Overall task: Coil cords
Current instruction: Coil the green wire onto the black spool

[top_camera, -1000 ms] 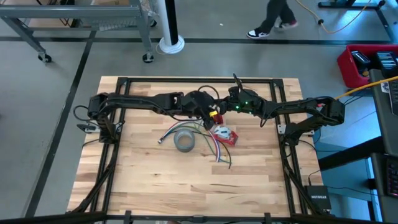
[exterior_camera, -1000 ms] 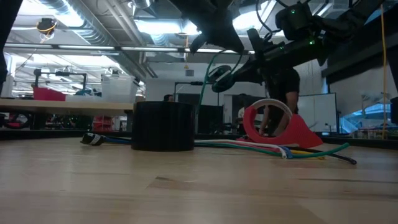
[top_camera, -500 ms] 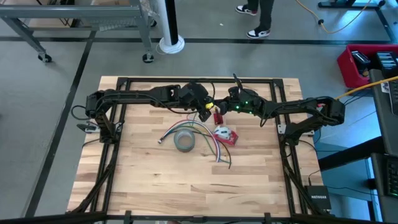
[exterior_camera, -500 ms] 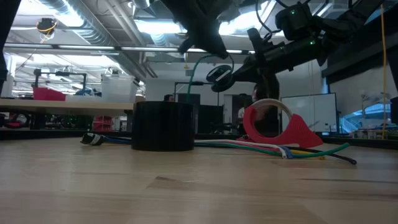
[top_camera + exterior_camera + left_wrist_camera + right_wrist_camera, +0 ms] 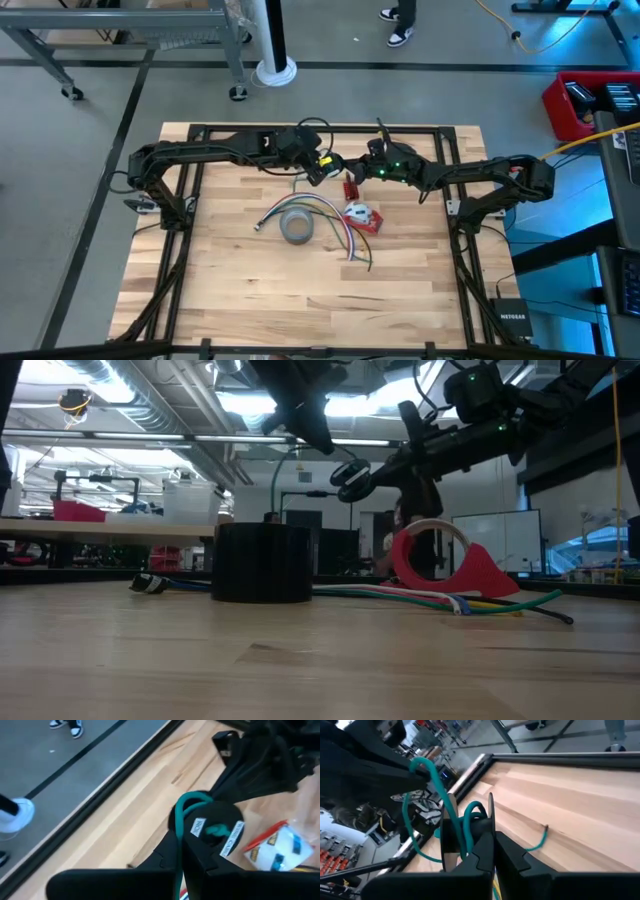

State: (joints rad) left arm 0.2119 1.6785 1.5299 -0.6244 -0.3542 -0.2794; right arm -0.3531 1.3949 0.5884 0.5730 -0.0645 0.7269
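Both arms are up over the far middle of the table (image 5: 240, 290), grippers close together above the wood.

Left gripper (image 5: 318, 168): clenched on the green cord (image 5: 192, 799). In its wrist view I see the cord run up between the closed fingers and curl into a small loop just past the tips.

Right gripper (image 5: 350, 178): clenched on the rim of the black spool that carries the same green cord. Its wrist view has the spool's rim pinched between the fingers, the cord looping above them and arching off toward the other arm. A loose end hangs down over the planks.

From table height, the cord (image 5: 292, 455) is held in the air between the two grippers, well clear of the surface.

On the table below: grey tape roll (image 5: 297, 227), with a fan of coloured cables (image 5: 335, 222) lying beside and behind it, and a red tape dispenser (image 5: 362, 216) just to the right of them.

A person's shoes (image 5: 397, 36) show on the floor beyond the table.
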